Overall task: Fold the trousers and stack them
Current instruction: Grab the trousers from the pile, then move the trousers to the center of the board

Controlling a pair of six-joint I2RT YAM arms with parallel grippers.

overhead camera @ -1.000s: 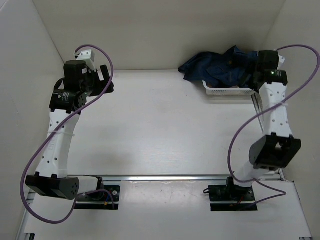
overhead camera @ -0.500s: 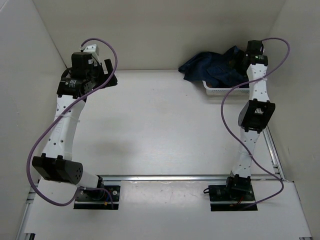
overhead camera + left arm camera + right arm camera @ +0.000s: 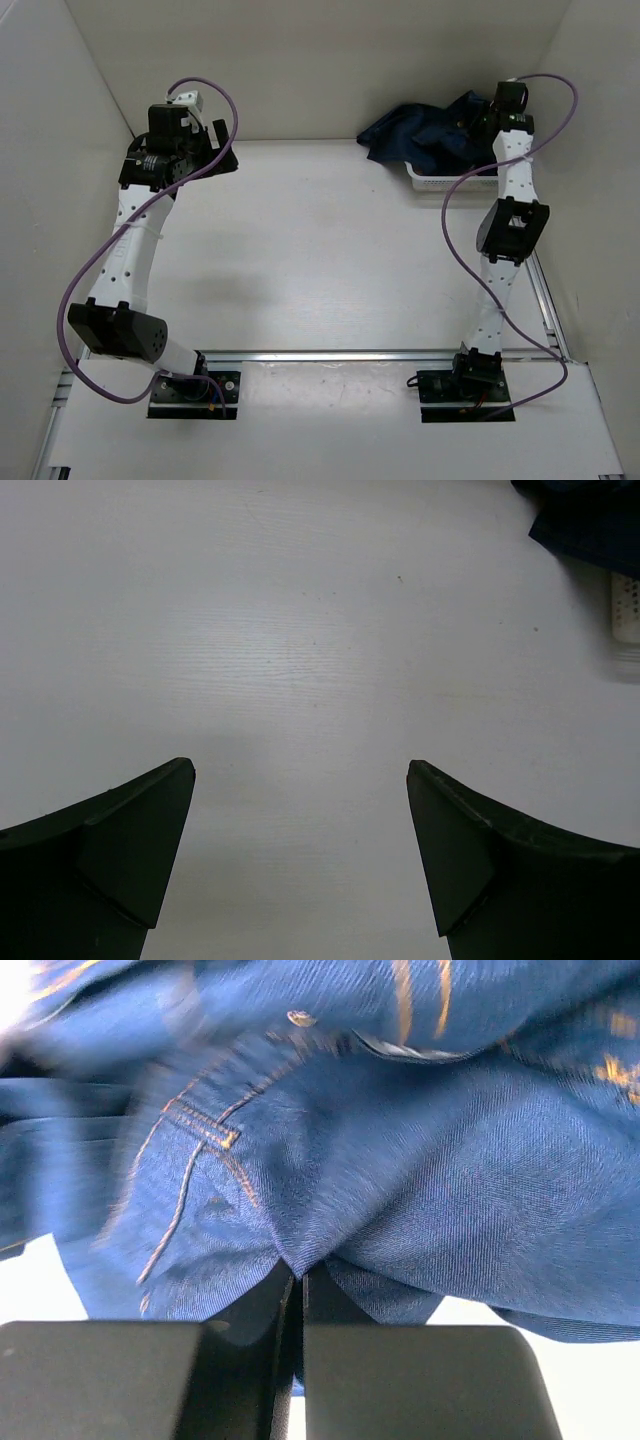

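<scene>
The trousers, dark navy denim with tan stitching, lie crumpled in and over a white basket at the back right of the table. My right gripper is shut on a pinched fold of the trousers, which fill the right wrist view. In the top view the right gripper sits at the pile's right end, its fingers hidden by the wrist. My left gripper is open over bare table at the back left, far from the trousers.
White walls close in the table at the back and on both sides. The basket's white rim shows at the right edge of the left wrist view. An aluminium rail with both arm bases runs along the near edge.
The right arm stretched out toward the back, reaching the pile, and its gripper went from open to shut on the denim. The left arm shifted slightly toward the back, still open.
</scene>
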